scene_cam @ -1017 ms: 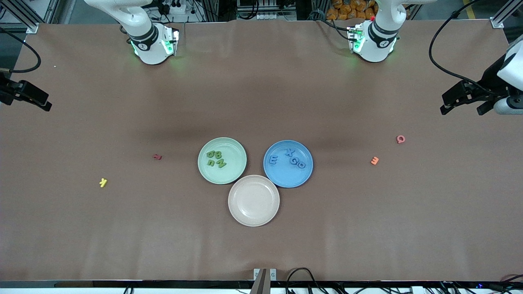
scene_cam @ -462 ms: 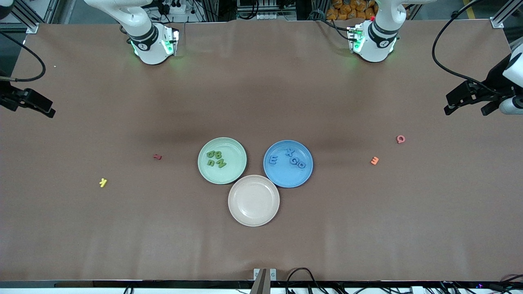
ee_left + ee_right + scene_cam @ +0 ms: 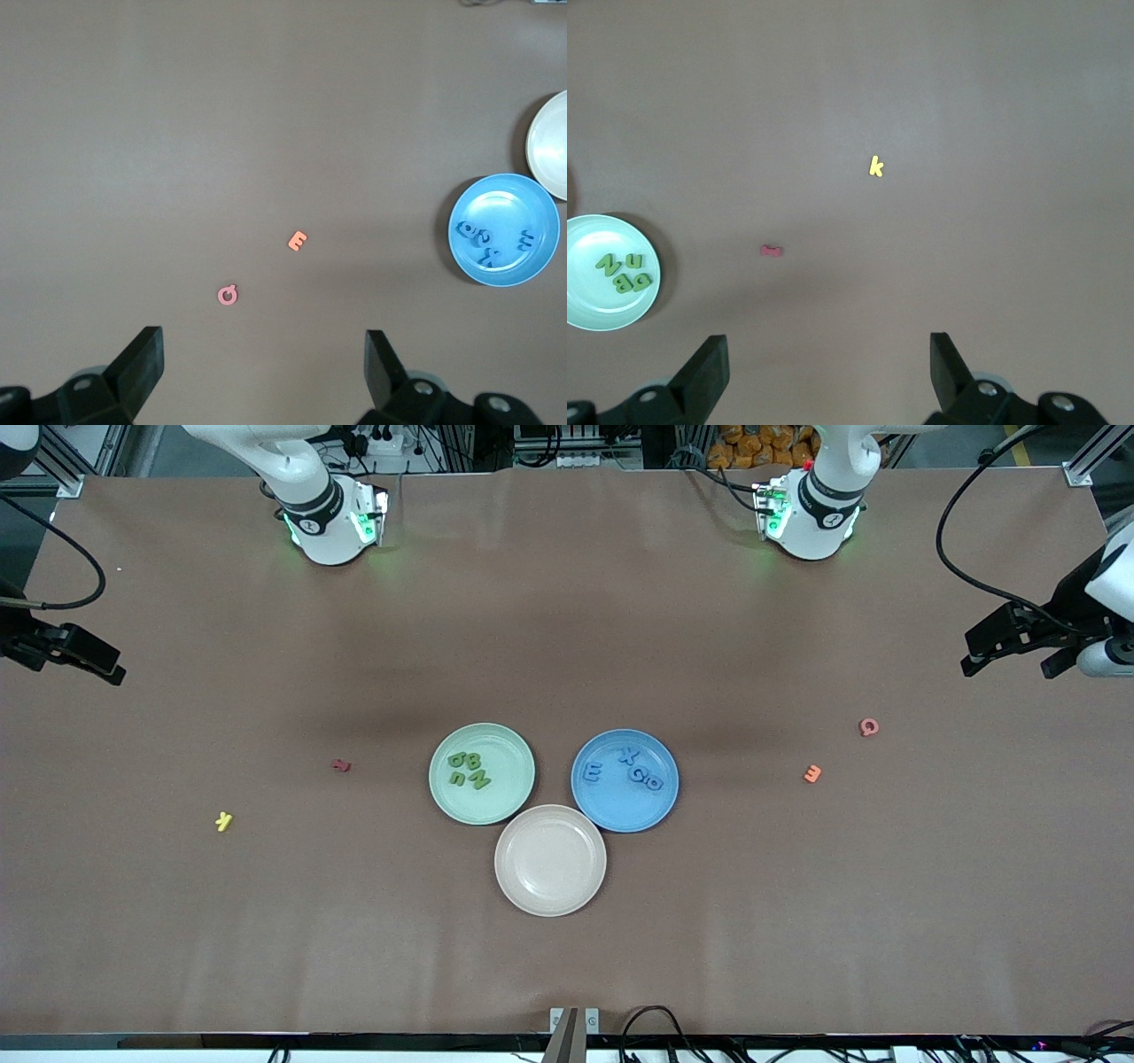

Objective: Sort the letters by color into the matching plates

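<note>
Several green letters (image 3: 469, 770) lie in the pale green plate (image 3: 509, 797) at the table's middle; they also show in the right wrist view (image 3: 623, 272) on that plate (image 3: 589, 310). Several blue letters (image 3: 640, 769) lie in the blue plate (image 3: 620, 810) beside it, toward the left arm's end; they show in the left wrist view (image 3: 489, 245) on that plate (image 3: 505, 190) too. My left gripper (image 3: 1010, 654) (image 3: 264, 363) is open and empty, high over the table's left-arm end. My right gripper (image 3: 78, 662) (image 3: 829, 367) is open and empty, high over the right-arm end.
A cream plate (image 3: 550, 886) sits nearer the front camera, touching both plates. A pink Q (image 3: 869, 727) and an orange E (image 3: 812, 774) lie toward the left arm's end. A red letter (image 3: 341, 765) and a yellow K (image 3: 224, 821) lie toward the right arm's end.
Both grippers have drifted slightly over their ends of the table; the right gripper shows a little lower in the front view. Letters and plates have not moved.
</note>
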{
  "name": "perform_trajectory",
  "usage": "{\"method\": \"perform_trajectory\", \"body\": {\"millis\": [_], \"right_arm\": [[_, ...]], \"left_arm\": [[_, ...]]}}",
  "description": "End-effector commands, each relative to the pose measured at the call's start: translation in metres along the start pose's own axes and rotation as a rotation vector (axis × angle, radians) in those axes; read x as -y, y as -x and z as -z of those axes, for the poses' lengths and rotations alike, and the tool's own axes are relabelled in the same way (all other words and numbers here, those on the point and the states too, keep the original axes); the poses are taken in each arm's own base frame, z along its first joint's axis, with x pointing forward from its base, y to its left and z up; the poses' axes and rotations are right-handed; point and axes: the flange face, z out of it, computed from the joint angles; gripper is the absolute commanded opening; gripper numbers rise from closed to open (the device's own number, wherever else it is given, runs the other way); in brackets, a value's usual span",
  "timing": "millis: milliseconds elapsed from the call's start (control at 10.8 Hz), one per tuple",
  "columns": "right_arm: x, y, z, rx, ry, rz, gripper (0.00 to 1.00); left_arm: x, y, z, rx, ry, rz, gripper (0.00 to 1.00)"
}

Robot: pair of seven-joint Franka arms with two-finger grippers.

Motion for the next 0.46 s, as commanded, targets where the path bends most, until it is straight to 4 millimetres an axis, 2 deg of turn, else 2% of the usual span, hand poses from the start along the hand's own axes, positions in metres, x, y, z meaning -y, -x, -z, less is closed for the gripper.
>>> {"method": "perform_trajectory", "body": {"millis": [0,370], "right_arm": [[-0.0011,0.0011,0.0148,-0.026,0.000,-0.019,1.00],[0.0002,-0.0034,0.0126,-0.023,0.001,-0.019,1.00]], "left_arm": [[-0.0007,-0.0026,0.0070,-0.003,-0.008,-0.090,1.00],[0.0002,-0.0025,0.0063,-0.001,-0.008,-0.083,1.00]]}}
